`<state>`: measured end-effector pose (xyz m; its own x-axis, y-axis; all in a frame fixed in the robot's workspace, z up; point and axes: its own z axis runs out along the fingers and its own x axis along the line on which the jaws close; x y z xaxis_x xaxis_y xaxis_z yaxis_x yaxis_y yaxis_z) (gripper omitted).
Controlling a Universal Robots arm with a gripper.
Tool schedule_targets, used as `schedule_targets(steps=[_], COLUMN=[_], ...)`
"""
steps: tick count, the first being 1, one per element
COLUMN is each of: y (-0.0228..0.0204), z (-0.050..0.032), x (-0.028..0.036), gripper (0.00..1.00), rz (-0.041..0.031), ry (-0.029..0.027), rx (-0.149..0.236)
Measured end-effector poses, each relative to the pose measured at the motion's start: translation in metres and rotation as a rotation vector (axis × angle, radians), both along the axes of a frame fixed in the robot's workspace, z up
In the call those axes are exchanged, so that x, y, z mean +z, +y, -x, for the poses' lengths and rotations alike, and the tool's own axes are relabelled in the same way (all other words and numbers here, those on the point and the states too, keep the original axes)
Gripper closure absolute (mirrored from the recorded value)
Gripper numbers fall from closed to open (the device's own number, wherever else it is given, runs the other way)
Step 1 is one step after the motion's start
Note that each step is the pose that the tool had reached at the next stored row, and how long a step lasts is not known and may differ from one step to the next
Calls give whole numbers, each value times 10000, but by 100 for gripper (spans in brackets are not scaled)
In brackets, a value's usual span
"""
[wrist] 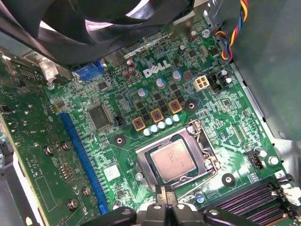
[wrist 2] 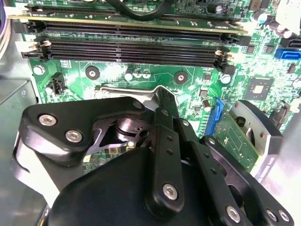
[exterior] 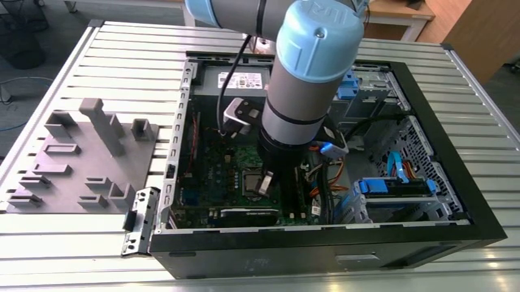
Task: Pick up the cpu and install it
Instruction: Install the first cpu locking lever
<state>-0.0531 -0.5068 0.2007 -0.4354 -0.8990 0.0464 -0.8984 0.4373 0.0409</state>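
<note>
Just beyond the gripper's (wrist: pixel 164 192) tip, in the first wrist view, the cpu (wrist: pixel 173 161) lies flat in the metal-framed socket (wrist: pixel 207 150) on the green motherboard (wrist: pixel 117 136), apart from the fingers. The black fingers (wrist 2: pixel 161 101) meet at 1 narrow point, clenched on nothing.

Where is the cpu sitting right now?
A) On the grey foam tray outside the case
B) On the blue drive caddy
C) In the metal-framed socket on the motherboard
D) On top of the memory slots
C: in the first wrist view the cpu lies flat inside the metal-framed socket on the green motherboard, with the gripper just at the socket's edge.
</note>
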Motion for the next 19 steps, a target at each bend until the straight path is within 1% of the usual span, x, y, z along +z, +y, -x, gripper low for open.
schedule_targets(steps=[11, 15, 19], y=[-21, -33, -38], z=[-38, -39, -40], x=[-11, -35, -76], gripper=[89, 89, 89], rz=[2, 2, 4], ry=[0, 0, 1], rx=[-19, -29, -35])
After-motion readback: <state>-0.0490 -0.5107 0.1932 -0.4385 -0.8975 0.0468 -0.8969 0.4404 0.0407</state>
